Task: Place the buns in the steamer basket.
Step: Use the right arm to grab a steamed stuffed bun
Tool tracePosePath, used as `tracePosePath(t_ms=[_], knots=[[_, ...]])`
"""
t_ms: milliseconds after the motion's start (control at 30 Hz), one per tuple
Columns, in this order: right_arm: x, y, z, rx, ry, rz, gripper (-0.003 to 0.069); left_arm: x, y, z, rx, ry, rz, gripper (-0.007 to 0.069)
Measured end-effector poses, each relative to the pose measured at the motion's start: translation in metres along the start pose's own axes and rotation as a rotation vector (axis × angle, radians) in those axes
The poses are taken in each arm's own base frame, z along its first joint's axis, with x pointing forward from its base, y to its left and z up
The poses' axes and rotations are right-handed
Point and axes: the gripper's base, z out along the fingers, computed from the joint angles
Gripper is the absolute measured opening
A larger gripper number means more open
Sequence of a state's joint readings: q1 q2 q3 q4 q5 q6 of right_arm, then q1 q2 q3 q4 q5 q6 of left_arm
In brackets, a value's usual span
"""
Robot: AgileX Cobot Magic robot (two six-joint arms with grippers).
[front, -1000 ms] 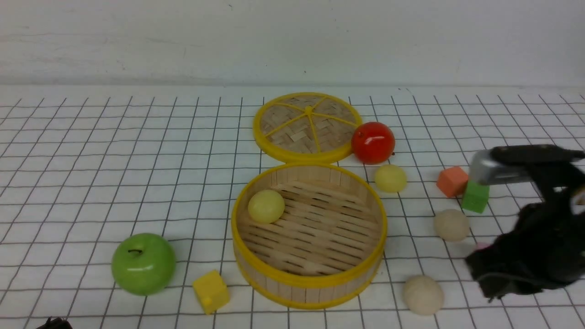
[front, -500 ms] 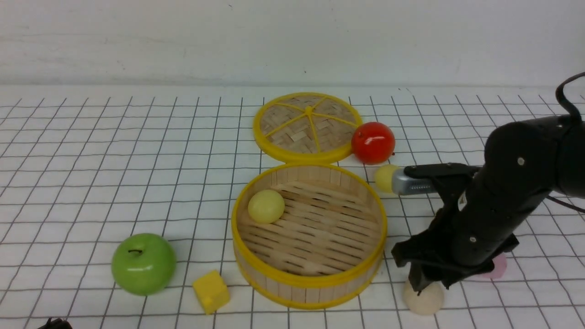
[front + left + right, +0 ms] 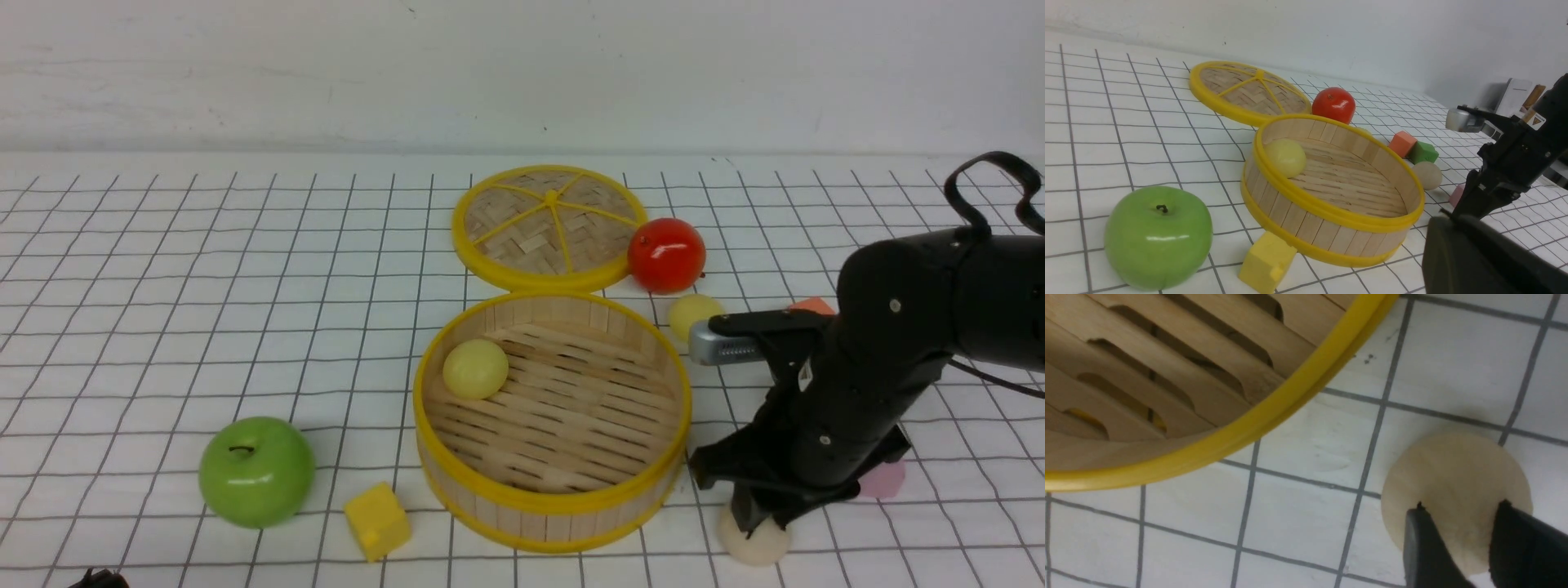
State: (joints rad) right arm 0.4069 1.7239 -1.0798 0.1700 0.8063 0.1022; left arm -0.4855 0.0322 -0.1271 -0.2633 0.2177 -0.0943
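Where the right gripper points down, an off-white bun lies underneath.

The white gridded bench carries the steamer basket, the lid behind it, a red apple beside the lid, and a pale yellow bun. Also on it are the near off-white bun, far off-white bun, orange cube, green cube, pink piece, green apple and yellow cube.

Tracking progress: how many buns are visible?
4: a yellow bun inside the basket, another yellow bun by the red apple, an off-white bun under the right gripper, another beside the green cube.
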Motion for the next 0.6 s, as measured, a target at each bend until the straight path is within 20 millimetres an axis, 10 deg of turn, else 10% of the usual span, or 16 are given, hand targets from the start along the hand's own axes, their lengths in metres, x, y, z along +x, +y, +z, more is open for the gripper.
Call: tracePosePath(t_ms=[600], knots=[[-0.0004, -0.0039, -0.0054, 0.051, -0.021, -0.058, -0.0014, 0.0000, 0.0000, 0.0000, 0.000, 0.000, 0.000, 0.0000]])
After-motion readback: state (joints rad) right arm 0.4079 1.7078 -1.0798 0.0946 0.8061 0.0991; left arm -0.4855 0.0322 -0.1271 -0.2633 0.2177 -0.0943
